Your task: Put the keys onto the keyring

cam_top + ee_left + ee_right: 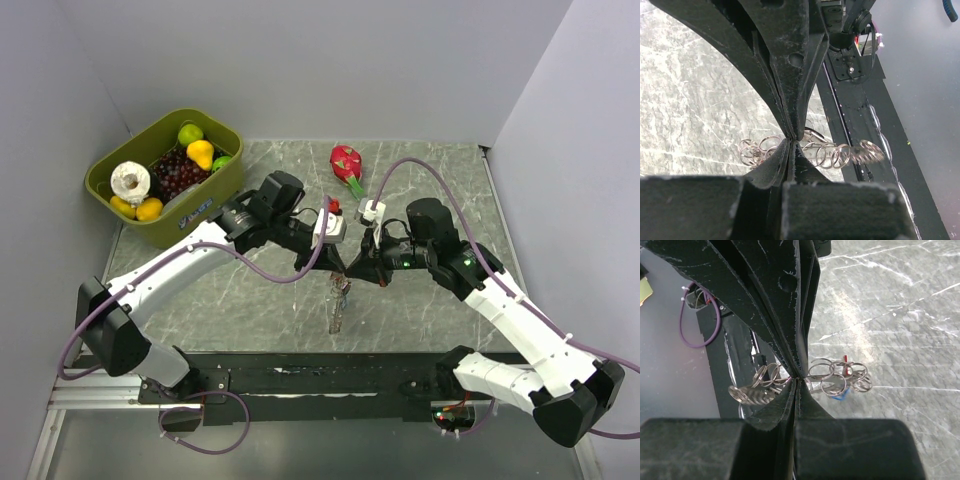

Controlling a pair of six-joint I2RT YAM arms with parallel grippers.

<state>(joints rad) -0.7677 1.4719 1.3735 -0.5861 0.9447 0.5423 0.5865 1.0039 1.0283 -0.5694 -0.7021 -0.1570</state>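
The keyring (pixel 752 395) is stretching across the middle of the frame as a row of thin silver loops. One tiny blue key (pixel 840 396) is peeking out under the right loops.

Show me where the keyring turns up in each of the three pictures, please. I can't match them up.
Top view: the keyring hangs at the centre of the picture, over the table's near half.
Left wrist view: its rings run across the lower middle.
Right wrist view: the rings run across the middle, just below centre.
Shared landmark: the grey marbled table lies behind it in all three.
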